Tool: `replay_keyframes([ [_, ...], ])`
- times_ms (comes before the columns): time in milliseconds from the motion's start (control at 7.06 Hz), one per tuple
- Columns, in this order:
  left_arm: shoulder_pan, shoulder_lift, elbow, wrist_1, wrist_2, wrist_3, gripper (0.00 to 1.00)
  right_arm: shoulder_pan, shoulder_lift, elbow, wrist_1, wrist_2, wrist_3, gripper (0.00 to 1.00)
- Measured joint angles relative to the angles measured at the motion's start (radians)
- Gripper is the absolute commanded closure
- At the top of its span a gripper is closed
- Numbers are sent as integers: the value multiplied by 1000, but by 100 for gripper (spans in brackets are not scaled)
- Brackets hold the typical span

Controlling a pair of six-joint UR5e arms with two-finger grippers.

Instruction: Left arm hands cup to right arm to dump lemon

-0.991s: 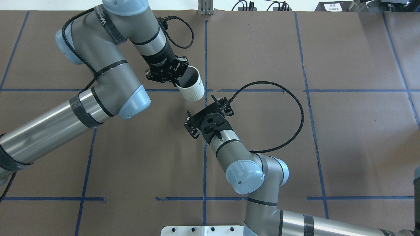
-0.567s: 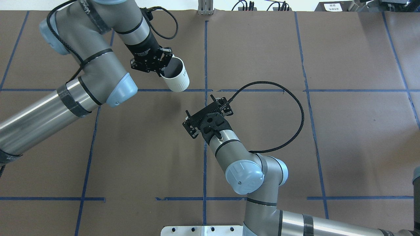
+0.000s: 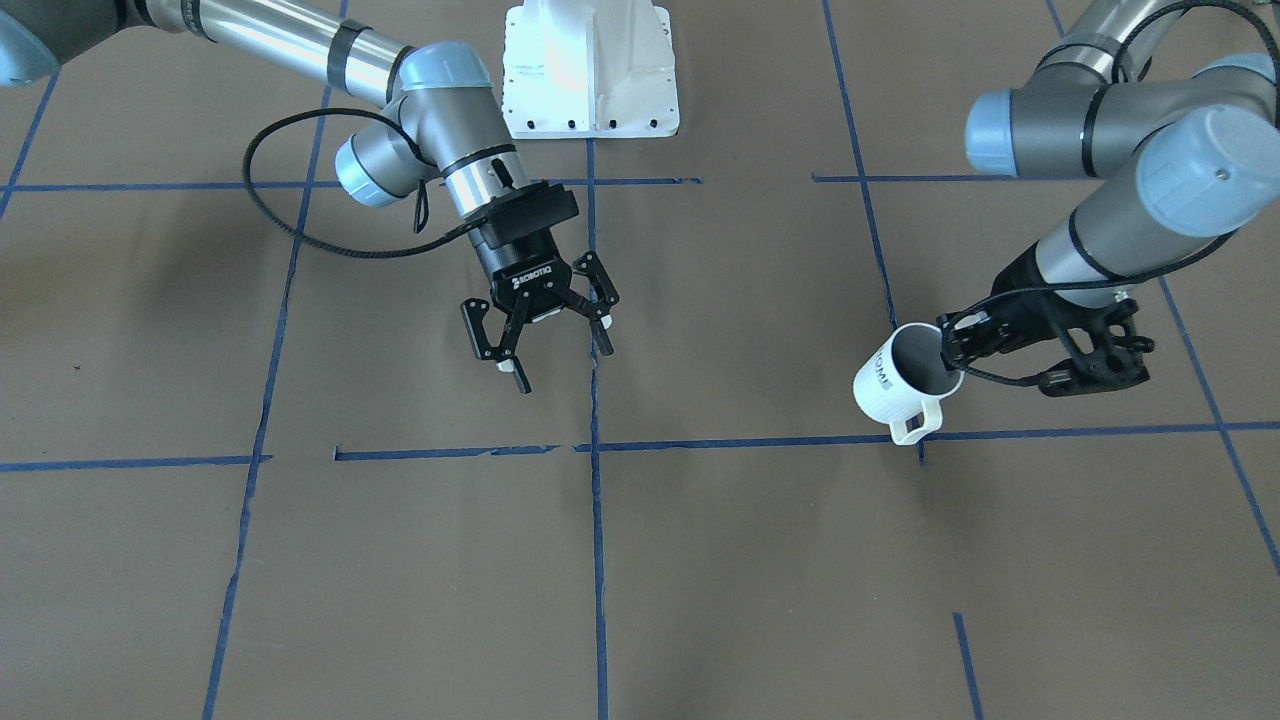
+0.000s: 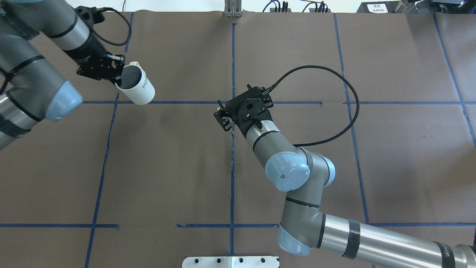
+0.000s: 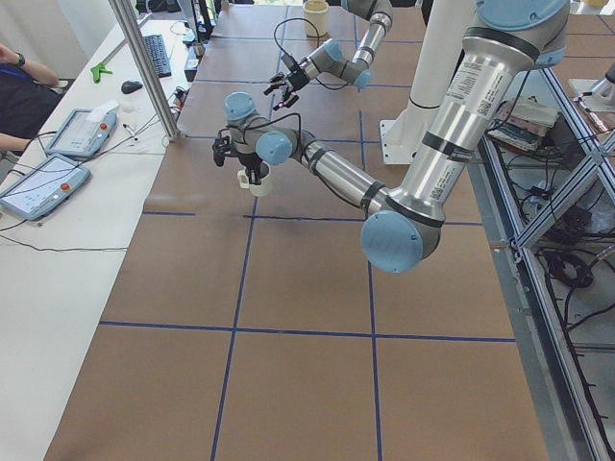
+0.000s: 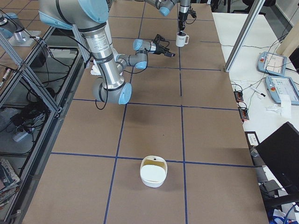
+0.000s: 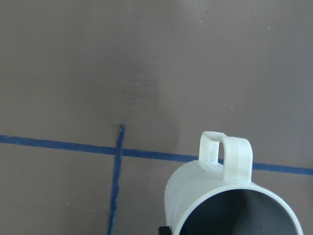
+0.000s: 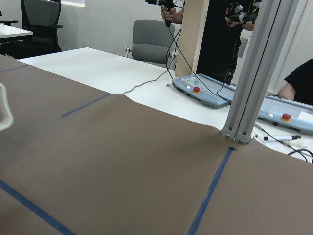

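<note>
Over on the left, the left arm (image 4: 37,74) reaches out across the brown-papered table (image 4: 390,56). Its left gripper (image 3: 950,352) is pinching the rim of the cup (image 4: 139,89), one finger on the inside of the wall and one outside. The white cup hangs tilted, with its mouth turned up towards the gripper and its handle pointing away from the robot. It hangs just beside a crossing of the blue tape lines (image 4: 117,102); its base is clear of the paper. Its inside looks dark grey.

Towards the middle, well apart from the cup, the right arm (image 4: 286,167) holds the right gripper (image 3: 562,362) over the centre tape line, fingers spread wide with nothing between them.

Far down at the right end of the table sits a tall, pale round container.
</note>
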Motion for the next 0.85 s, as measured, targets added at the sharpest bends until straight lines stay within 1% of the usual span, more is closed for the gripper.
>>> replay_keyframes([
  [283,-63,150,-60,-5,0,178,100,182,-14,7,-189,299,13,0],
  [425,-81,217,-74,-14,4,263,100,276,-47,19,-269,471,10,0],
  [708,-90,312,-79,-73,8,325,99,471,-154,32,-327,822,-30,0],
  [850,-90,340,-78,-102,8,316,99,556,-200,34,-357,956,-102,0],
])
